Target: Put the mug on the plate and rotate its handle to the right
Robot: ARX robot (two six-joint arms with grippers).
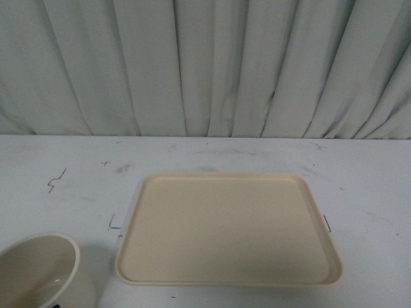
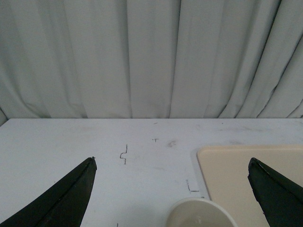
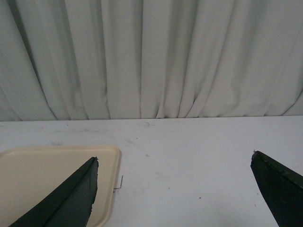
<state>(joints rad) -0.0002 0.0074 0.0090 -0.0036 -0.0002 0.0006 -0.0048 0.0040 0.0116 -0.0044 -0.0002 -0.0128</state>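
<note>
Our left gripper (image 2: pixel 171 161) is the one for this reach, we judge, since the mug (image 2: pixel 201 215) sits just below and ahead of it. To do it well we should come down with the jaws on either side of the mug's wall, close firmly, and lift straight up before carrying it across, so it does not tip. We cannot make out the handle. A dark patch at the mug's lower edge in the front view may be the handle or a print, so we should find it before choosing the grip.

The left jaws stand wide apart, holding nothing and touching nothing. The right gripper (image 3: pixel 174 157) is likewise spread wide and empty, near the right edge of the plate (image 3: pixel 47 175). The mug stands upright on the table (image 1: pixel 359 186), just beside the plate's near left corner and not on it. The plate lies flat and bare. Behind the table hangs a pale curtain (image 1: pixel 205 64).
</note>
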